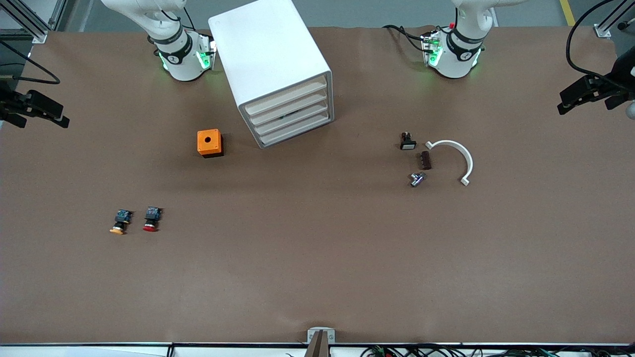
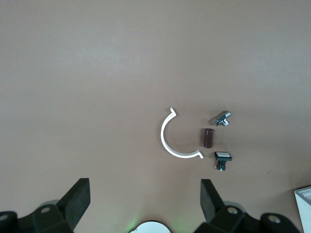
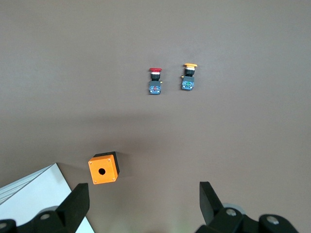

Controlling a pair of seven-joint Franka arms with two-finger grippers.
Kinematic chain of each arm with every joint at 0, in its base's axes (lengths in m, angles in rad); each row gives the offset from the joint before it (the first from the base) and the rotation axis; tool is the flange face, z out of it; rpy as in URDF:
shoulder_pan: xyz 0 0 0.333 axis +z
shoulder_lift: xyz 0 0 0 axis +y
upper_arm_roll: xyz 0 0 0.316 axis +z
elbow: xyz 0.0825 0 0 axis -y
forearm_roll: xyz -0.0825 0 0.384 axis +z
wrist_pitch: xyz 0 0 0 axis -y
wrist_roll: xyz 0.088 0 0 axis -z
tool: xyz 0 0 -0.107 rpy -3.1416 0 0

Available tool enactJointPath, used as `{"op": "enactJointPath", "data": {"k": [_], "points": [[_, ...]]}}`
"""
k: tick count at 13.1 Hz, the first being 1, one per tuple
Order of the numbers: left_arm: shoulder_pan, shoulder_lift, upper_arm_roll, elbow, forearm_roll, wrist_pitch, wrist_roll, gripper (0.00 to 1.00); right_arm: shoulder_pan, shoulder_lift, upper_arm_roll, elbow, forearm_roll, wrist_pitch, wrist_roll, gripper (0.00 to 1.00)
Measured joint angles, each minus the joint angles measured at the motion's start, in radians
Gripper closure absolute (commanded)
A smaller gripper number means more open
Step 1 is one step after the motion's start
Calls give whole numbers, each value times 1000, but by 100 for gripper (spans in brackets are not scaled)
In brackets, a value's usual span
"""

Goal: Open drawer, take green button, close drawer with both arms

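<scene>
all four drawers shut; the drawer [image 1: 296,133] you want is the lowest one in the white cabinet [image 1: 270,64], at 12 o'clock on the counter [image 1: 317,258]. green button not visible, presumably inside. left hand [image 1: 585,94] hangs at the 3 o'clock edge, fingers spread, nothing held. right hand [image 1: 37,111] hangs at the 9 o'clock edge, also spread and empty. come in low and square to the beige front, hook only the bottom lip, and pull straight along the cabinet's angle. ignore the red button [image 1: 151,218] and orange button [image 1: 120,221].
</scene>
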Motion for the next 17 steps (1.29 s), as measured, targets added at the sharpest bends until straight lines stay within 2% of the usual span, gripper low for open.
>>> {"op": "enactJointPath", "data": {"k": [5, 11, 13, 17], "points": [[1, 6, 1, 1, 0, 0, 0, 0, 0, 0, 0, 0, 0, 2, 0, 0], [0, 71, 1, 15, 0, 1, -1, 0, 0, 0, 0, 0, 0, 2, 0, 0], [-7, 127, -9, 14, 0, 26, -47, 0, 0, -1, 0, -1, 0, 2, 0, 0], [-55, 307, -34, 14, -1, 106, -298, 0, 0, -2, 0, -2, 0, 3, 0, 0]]}}
